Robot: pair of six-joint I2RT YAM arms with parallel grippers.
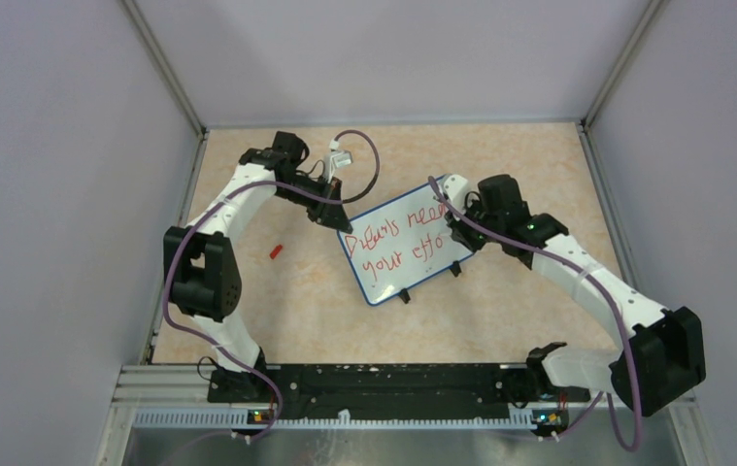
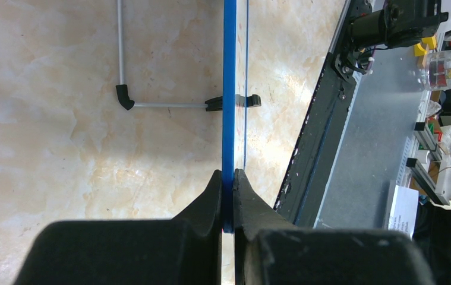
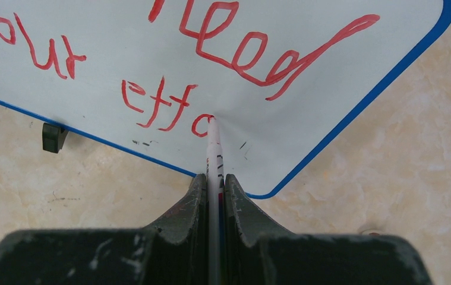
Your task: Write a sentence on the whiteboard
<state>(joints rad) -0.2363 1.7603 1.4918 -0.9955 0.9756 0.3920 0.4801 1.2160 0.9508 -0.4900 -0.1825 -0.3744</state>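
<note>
While blue-rimmed white whiteboard is clamped by left gripper, red handwritten sentence is left mid-"effort"; closing letters judged owed by white marker pinched in right gripper.

A beige, marble-patterned table carried the whiteboard near its middle, with two small black feet showing along the board's near edge. A small red piece lay on the tabletop, apart to the board's left.

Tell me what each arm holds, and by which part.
Left fingers pinch the whiteboard by its blue rim; right fingers grip the marker by its barrel.
</note>
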